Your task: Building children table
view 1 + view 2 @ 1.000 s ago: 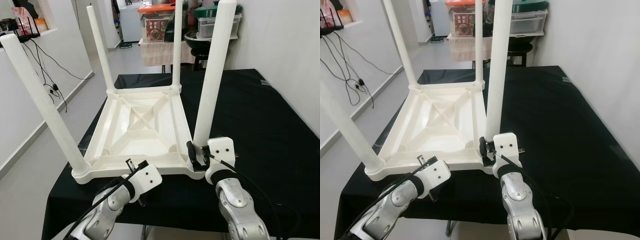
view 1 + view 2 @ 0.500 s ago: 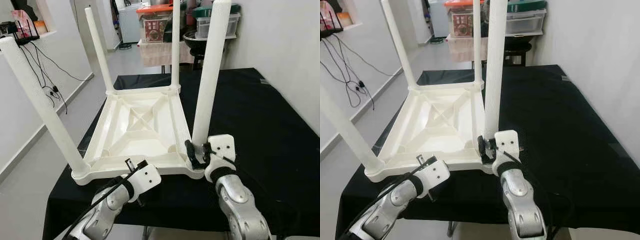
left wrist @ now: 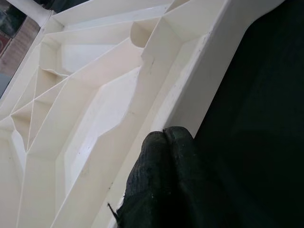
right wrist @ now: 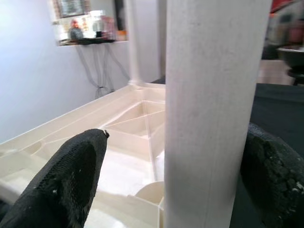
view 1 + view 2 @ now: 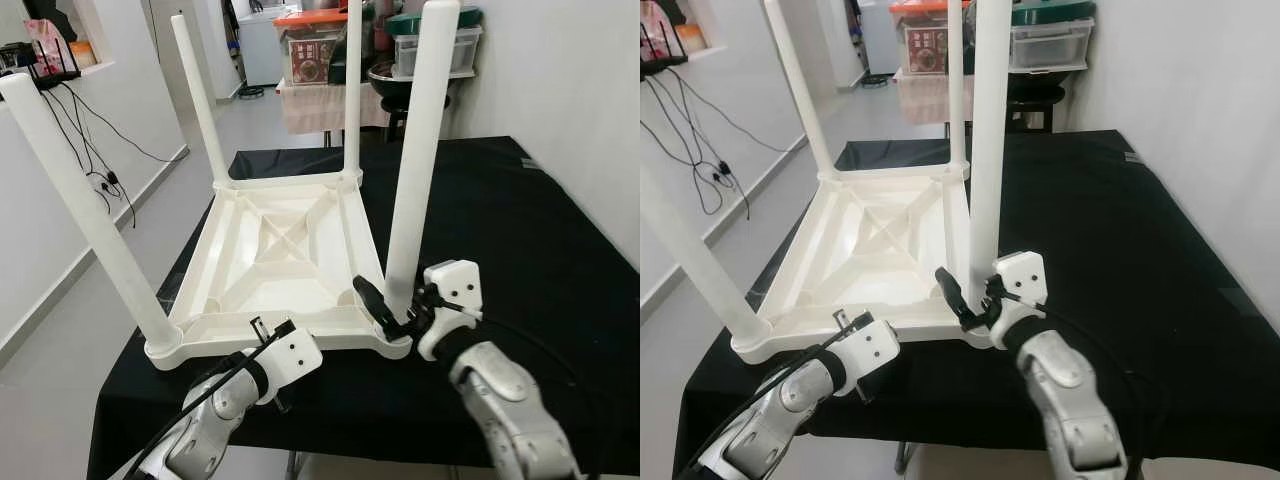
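A white plastic children's table (image 5: 285,250) lies upside down on a black cloth, its ribbed underside facing up. Its legs all stand upright: near right leg (image 5: 415,160), near left leg (image 5: 80,200) and two far legs (image 5: 200,95). My right gripper (image 5: 398,306) is open at the base of the near right leg (image 4: 213,109), with one black finger (image 4: 71,180) on each side and a gap to the leg. My left gripper (image 3: 166,142) is shut, its tips resting against the near rim (image 3: 190,90) of the tabletop.
The black-clothed work table (image 5: 510,230) runs wide to the right and ends just in front of me. Bare floor (image 5: 60,340) lies to the left, beside a wall with hanging cables (image 5: 95,150). Storage boxes (image 5: 315,45) and bins stand behind.
My right gripper's fingers have spread apart around the base of the near right leg, and its wrist has shifted a little to the right. The left gripper stays put.
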Controlling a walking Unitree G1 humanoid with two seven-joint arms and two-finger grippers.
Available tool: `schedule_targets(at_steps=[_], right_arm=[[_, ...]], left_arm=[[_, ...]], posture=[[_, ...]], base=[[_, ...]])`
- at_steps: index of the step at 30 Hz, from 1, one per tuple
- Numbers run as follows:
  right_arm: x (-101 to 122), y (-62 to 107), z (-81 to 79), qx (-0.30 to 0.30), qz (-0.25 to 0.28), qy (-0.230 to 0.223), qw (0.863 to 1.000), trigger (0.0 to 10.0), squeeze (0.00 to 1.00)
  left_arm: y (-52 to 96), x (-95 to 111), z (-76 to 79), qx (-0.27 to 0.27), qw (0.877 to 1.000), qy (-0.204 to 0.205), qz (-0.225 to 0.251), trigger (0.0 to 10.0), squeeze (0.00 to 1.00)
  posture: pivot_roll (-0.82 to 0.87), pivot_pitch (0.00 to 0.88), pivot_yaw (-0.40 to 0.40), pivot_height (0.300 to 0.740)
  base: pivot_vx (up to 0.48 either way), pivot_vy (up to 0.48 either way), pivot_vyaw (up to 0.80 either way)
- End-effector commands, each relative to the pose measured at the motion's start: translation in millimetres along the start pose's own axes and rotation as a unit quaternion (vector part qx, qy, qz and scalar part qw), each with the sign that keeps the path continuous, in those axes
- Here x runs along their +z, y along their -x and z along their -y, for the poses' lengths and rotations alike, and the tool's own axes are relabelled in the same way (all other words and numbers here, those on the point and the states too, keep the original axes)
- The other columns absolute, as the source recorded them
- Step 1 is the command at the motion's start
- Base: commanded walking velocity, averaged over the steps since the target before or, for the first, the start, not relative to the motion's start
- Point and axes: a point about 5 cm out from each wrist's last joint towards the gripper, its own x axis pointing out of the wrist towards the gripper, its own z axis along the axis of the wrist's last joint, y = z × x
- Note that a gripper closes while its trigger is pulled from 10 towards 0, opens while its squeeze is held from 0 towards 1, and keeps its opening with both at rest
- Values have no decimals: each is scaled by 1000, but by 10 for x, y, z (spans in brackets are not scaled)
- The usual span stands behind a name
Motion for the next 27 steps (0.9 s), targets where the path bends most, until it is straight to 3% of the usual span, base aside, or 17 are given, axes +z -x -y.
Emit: schedule_targets(at_steps=[1, 3, 4, 5, 7, 8, 11, 17, 18, 19, 23, 27], right_arm=[[20, -55, -110, 145, -10, 1, 989, 10000, 0], [20, -55, -110, 145, -10, 1, 989, 10000, 0], [10, -86, -91, 184, -17, 1, 983, 10000, 0], [10, -86, -91, 184, -17, 1, 983, 10000, 0], [-22, -238, 100, 200, -29, 3, 979, 10000, 0], [-22, -238, 100, 200, -29, 3, 979, 10000, 0], [-70, -418, 328, 208, -45, -28, 977, 10000, 0], [-133, -481, 414, 231, -65, -46, 970, 10000, 0], [-151, -487, 428, 248, -70, -53, 965, 2627, 0], [-161, -490, 437, 259, -73, -59, 961, 0, 0], [-181, -507, 521, 285, -88, -60, 952, 0, 0], [-196, -485, 586, 290, -95, -58, 950, 0, 0]], left_arm=[[29, -22, -23, 2, 1000, -2, -9, 10000, 0], [29, -22, -23, 2, 1000, -2, -9, 10000, 0], [31, -11, -20, 3, 1000, -2, -8, 10000, 0], [31, -11, -20, 3, 1000, -2, -8, 10000, 0], [38, 22, -4, 3, 1000, -2, -6, 10000, 0], [38, 22, -4, 3, 1000, -2, -6, 10000, 0], [57, 57, 32, 4, 1000, -2, -3, 10000, 0], [84, 86, 64, 4, 1000, -2, -1, 10000, 0], [94, 95, 76, 5, 1000, -2, 0, 10000, 0], [101, 101, 84, 5, 1000, -1, 0, 10000, 0], [122, 125, 100, 10, 1000, -10, 2, 10000, 0], [120, 113, 119, 2, 1000, 8, -3, 10000, 0]], posture=[[-94, 0, 37, 740], [-94, 0, 37, 740], [-89, 0, 34, 740], [-89, 0, 34, 740], [-50, 0, 8, 740], [-50, 0, 8, 740], [-27, 0, -11, 740], [-10, 0, -19, 740], [-7, 0, -20, 740], [-7, 0, -20, 740], [-2, 0, -24, 740], [-4, 0, -23, 740]], base=[[0, 0, 0], [0, 0, 0], [0, 0, 0], [0, 0, 0], [0, 0, 0], [0, 0, 0], [0, 0, 0], [0, 0, 0], [0, 0, 0], [0, 0, 0], [0, 0, 0], [0, 0, 0]])
